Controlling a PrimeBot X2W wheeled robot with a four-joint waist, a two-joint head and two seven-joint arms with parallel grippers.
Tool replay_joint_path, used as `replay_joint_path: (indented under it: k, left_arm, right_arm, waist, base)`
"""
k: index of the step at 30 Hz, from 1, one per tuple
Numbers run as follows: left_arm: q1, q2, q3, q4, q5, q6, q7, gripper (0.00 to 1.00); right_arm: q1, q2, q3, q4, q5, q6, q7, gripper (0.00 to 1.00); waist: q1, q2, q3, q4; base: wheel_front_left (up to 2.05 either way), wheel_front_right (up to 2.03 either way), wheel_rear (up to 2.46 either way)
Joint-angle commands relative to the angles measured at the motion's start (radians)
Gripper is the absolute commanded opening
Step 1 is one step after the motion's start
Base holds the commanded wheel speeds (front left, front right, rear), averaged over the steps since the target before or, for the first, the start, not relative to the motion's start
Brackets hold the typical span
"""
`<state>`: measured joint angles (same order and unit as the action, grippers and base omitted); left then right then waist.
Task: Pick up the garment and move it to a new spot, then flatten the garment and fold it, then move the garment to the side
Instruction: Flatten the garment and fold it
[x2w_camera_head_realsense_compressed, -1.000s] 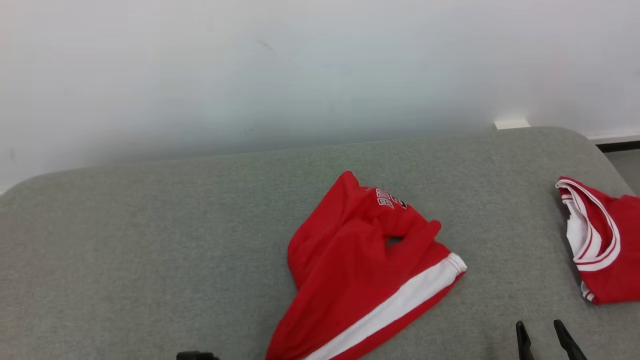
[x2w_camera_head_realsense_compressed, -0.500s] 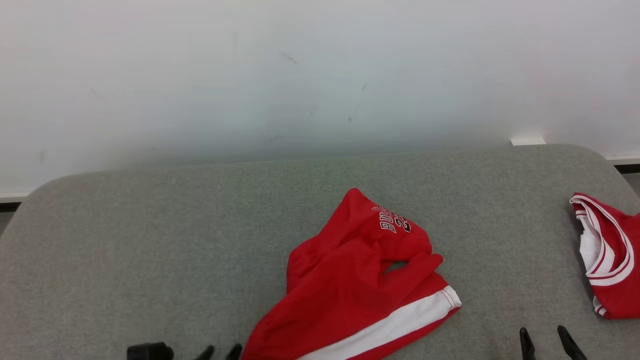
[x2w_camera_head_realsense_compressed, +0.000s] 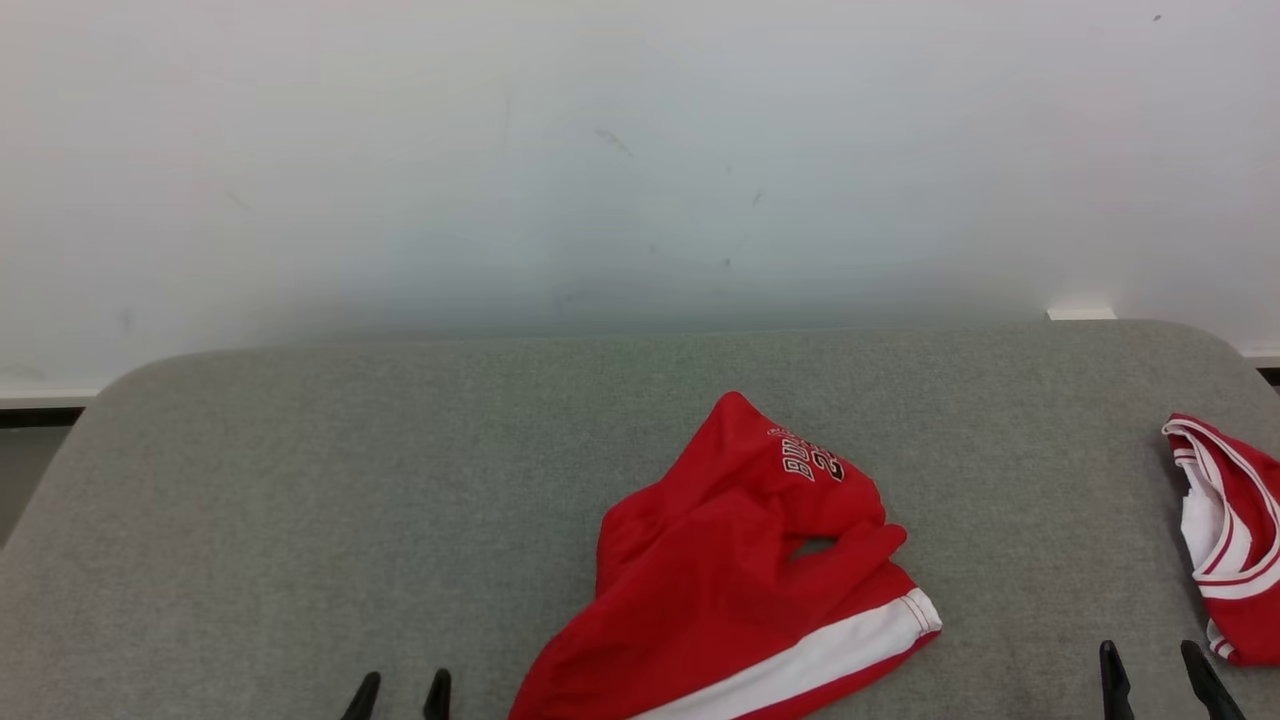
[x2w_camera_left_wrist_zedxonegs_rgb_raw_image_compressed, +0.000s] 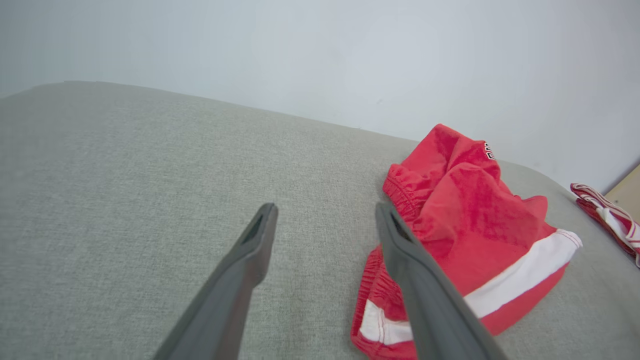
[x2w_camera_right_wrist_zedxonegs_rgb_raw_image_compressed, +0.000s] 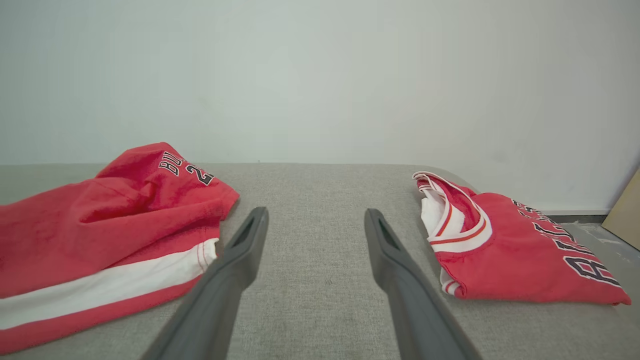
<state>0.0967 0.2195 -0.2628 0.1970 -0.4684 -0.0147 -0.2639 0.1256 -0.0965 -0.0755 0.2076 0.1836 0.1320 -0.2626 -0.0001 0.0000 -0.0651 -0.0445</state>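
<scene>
The left gripper (x2w_camera_head_realsense_compressed: 402, 697) stands with its two long dark fingers spread apart and nothing between them, low over the padded surface and just to the left of the garment; in the left wrist view (x2w_camera_left_wrist_zedxonegs_rgb_raw_image_compressed: 326, 215) bare grey cloth shows in the gap. The right gripper (x2w_camera_head_realsense_compressed: 1150, 682) is likewise spread wide and empty (x2w_camera_right_wrist_zedxonegs_rgb_raw_image_compressed: 316, 220), between the two red pieces and touching neither. The crumpled red shorts with a broad white side stripe and dark lettering (x2w_camera_head_realsense_compressed: 740, 560) lie in a loose heap near the middle of the surface, towards the robot's edge. A folded red jersey with white and red trim (x2w_camera_head_realsense_compressed: 1235, 545) rests well apart at the right end. Both lie on a grey woven-fabric top with rounded corners (x2w_camera_head_realsense_compressed: 300, 480), set against a plain white wall (x2w_camera_head_realsense_compressed: 600, 150) with a few faint marks. A tan board (x2w_camera_right_wrist_zedxonegs_rgb_raw_image_compressed: 625, 215) leans at the far right, beside a grey floor (x2w_camera_right_wrist_zedxonegs_rgb_raw_image_compressed: 587, 235).
</scene>
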Motion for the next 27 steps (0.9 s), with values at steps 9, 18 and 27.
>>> replay_joint_path:
  k: [9,18,27]
  left_arm:
    - [0.092,-0.148,0.165,-0.061,0.223,-0.091,0.000,1.00]
    - [0.075,-0.167,0.196,-0.055,0.254,-0.115,0.000,1.00]
    - [0.009,-0.110,0.073,0.017,0.179,-0.115,0.018,1.00]
  right_arm:
    - [0.020,0.020,0.002,-0.005,-0.019,-0.003,-0.003,1.00]
    - [0.011,0.027,0.037,0.040,0.000,-0.003,-0.003,1.00]
    - [-0.128,-0.135,0.208,0.066,0.132,-0.003,0.050,1.00]
  waist:
    - [0.0001,0.0000,-0.022,-0.001]
    - [0.0001,0.0000,-0.016,-0.009]
    - [0.0001,0.0000,0.014,0.017]
  base:
    - [0.00,0.00,0.00]
    - [0.00,0.00,0.00]
    - [0.00,0.00,0.00]
